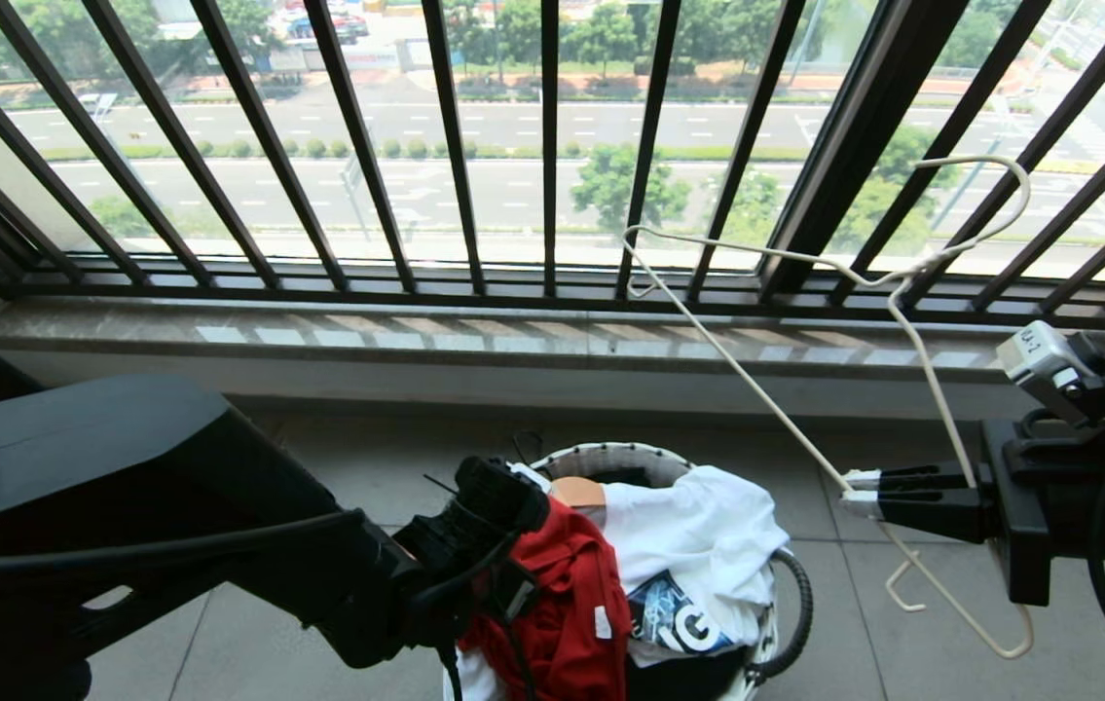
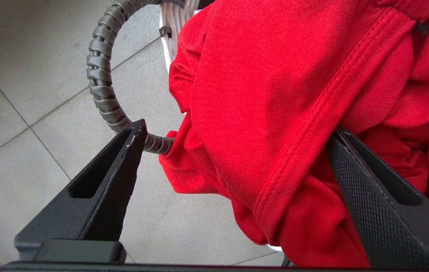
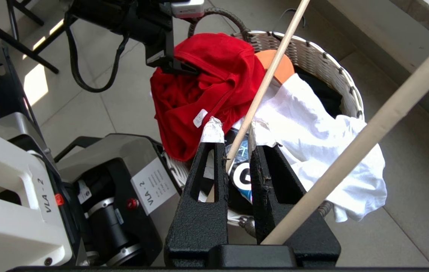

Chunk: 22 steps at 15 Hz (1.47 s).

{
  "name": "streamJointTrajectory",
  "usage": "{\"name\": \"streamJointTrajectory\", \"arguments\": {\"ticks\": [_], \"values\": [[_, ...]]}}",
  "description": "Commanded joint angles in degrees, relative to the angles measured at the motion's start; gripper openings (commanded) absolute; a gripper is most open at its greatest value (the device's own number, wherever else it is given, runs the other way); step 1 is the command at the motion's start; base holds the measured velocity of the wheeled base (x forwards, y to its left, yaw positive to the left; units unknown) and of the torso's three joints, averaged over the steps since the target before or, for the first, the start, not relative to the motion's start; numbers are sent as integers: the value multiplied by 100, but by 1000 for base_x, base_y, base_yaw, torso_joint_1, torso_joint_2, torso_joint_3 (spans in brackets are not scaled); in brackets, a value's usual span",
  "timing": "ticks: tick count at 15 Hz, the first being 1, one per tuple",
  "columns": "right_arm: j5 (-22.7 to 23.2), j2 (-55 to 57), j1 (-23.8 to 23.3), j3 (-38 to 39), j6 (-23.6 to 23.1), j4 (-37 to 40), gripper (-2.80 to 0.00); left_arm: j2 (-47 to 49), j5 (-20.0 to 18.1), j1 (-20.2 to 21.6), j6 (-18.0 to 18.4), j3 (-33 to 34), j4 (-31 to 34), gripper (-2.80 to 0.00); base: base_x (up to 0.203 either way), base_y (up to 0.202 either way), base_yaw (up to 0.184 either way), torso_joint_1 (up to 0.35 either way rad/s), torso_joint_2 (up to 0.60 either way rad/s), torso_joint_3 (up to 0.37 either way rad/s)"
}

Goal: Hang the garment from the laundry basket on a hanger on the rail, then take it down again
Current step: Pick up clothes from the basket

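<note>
Upper-floor home balcony: barred window railing w/ street below, tiled floor, laundry basket.

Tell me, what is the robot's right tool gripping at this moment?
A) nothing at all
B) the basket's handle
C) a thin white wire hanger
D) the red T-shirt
C: the right tool is shut on the wire of the hanger, holding it up beside the laundry basket, while the red T-shirt sits between the open fingers of the left tool.

Matt red cloth garment, woven basket
</note>
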Motion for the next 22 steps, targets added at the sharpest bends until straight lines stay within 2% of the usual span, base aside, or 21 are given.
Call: {"name": "streamJointTrajectory", "arguments": {"ticks": [1,7,10,12,17,22], "values": [[34,10,-16,-5,-15,-1,-280,189,16,86,-2,-234,-17,0,0,0,0,0,0,0],[34,10,-77,-44,-15,3,-280,271,24,34,-112,-504,-51,0,0,0,0,0,0,0],[34,18,-77,-44,-15,-5,-280,274,32,45,-131,-495,-758,0,0,0,0,0,0,0],[34,37,-77,-44,-15,3,-280,187,50,90,-145,-457,-800,0,0,0,0,0,0,0],[34,62,-77,-44,-15,3,-280,104,367,254,-123,-406,-824,0,0,0,0,0,0,0],[34,98,-77,-62,-15,-6,-280,-226,389,311,-148,-199,-825,0,0,0,0,0,0,0]]}}
